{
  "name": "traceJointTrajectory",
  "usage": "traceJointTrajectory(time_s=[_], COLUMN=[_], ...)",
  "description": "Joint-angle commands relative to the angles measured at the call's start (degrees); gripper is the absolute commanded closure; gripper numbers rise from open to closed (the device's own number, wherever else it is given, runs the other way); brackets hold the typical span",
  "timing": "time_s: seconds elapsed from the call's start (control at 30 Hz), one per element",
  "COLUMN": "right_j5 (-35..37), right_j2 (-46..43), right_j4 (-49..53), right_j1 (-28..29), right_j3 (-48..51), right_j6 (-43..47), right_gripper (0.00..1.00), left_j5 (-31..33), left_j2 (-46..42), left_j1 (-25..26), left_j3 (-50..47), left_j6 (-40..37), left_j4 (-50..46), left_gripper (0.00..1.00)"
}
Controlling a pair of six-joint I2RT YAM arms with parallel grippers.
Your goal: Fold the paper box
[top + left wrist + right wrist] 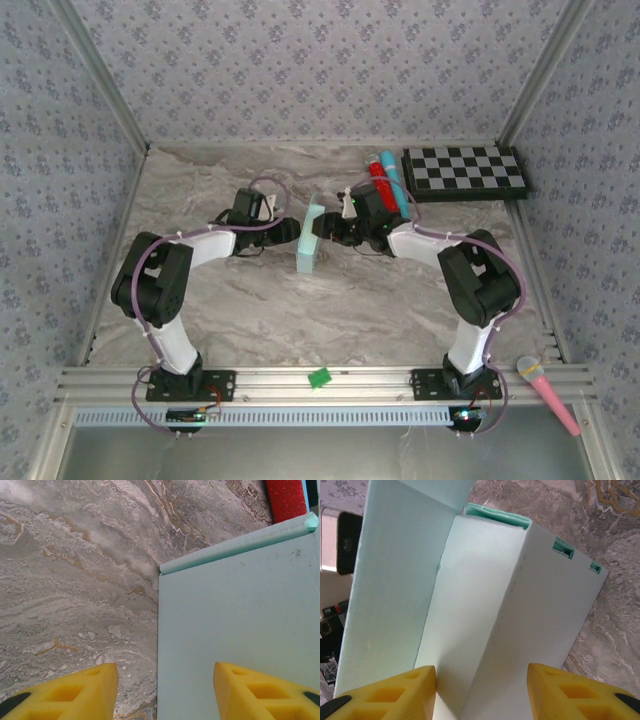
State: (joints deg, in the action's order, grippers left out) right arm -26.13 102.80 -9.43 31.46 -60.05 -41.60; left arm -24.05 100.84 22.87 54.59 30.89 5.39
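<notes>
Top external: left end effector [287, 233] and right end effector [333, 232] flank paper box [309, 246] mid-worktop [240, 320], box standing on edge between them. Wrist views: yellow fingers [65, 692] spread on left, same on right [580, 692], nothing pinched; contact with card unclear. Progress, my read: body already sleeve-shaped, well along. Long flap [395, 580] open, slots [563, 547] unfilled, closure left. Box underside and far end hidden. Beyond, red tube [379, 180] partly behind right arm.
</notes>
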Motion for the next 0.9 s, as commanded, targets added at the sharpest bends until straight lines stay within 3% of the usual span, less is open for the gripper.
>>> traceJointTrajectory(time_s=[0.0, 0.4, 0.73, 0.87], right_j5=[6.6, 11.5, 9.6, 9.1], right_j2=[2.3, 2.0, -3.4, -5.2], right_j4=[9.4, 13.8, 11.1, 10.3], right_j1=[0.7, 1.9, 1.7, 1.6], right_j3=[0.1, -0.9, -3.5, -3.2], right_j6=[0.3, -0.9, 0.3, 1.5], right_gripper=[0.50, 0.53, 0.50, 0.50], left_j5=[-1.7, 0.3, 10.4, 13.0], left_j2=[0.3, -2.2, -9.4, -12.2], left_j1=[0.0, -0.2, -0.2, 0.1], left_j3=[1.7, 2.0, 6.5, 7.2], left_j6=[-1.4, -2.7, -7.9, -9.0], left_j4=[-1.1, -3.5, -13.3, -15.7], left_gripper=[0.47, 0.47, 0.44, 0.36])
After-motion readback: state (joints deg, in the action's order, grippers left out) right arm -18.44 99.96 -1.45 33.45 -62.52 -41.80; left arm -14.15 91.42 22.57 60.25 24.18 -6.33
